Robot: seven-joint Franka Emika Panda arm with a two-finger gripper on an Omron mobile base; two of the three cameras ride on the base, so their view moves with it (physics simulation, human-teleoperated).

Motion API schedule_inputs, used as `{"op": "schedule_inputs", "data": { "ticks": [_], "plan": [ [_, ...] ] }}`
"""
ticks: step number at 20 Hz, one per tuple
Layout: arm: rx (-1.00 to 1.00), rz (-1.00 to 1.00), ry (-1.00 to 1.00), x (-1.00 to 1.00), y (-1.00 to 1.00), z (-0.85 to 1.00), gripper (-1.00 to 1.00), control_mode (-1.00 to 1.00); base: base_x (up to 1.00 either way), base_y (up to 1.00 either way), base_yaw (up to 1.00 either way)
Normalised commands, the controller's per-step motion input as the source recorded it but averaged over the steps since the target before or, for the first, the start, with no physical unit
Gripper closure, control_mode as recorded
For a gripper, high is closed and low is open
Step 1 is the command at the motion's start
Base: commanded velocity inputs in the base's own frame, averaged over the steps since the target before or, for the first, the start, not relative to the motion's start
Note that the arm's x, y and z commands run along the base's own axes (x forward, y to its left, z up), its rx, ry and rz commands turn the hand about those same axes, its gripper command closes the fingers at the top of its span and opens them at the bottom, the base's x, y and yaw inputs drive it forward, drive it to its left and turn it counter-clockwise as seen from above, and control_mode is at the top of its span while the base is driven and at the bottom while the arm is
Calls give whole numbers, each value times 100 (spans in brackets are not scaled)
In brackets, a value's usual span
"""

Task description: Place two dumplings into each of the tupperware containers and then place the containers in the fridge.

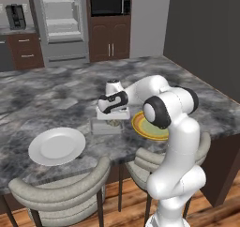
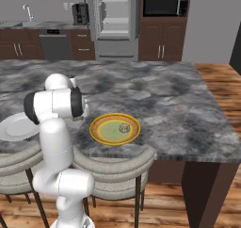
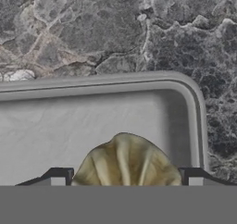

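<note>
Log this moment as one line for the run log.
pincer: open, over container | dumpling: between fingertips, in container | second dumpling: on yellow plate | fridge: open

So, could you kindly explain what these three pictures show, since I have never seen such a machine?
It is a white robot arm on a driving base at a marble kitchen counter. Two pictures come from cameras on the base, behind the arm to its left and right. The third looks along the gripper from the hand. On the counter lie a white plate, a yellow orange-rimmed plate bearing one dumpling, and a tupperware container. The gripper hovers over that container, jaws wide apart, with another dumpling between them. Whether that dumpling is gripped or already lying in the box, I cannot tell. The fridge stands open behind.
</note>
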Motion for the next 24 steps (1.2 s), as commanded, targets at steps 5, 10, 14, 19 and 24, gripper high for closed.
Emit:
{"op": "schedule_inputs", "data": {
  "ticks": [5, 10, 14, 19, 24],
  "plan": [
    [0, 0, 0, -2, 17, 0, -100, -100, 0, 0, 0],
    [0, 0, 0, 0, 0, 0, -100, -100, 0, 0, 0],
    [0, 0, 0, 0, 0, 12, -100, -100, 0, 0, 0],
    [0, 0, 1, -5, -6, 38, -100, -100, 0, 0, 0],
    [4, -4, 1, -46, -91, 16, -100, -100, 0, 0, 0]
  ]
}}
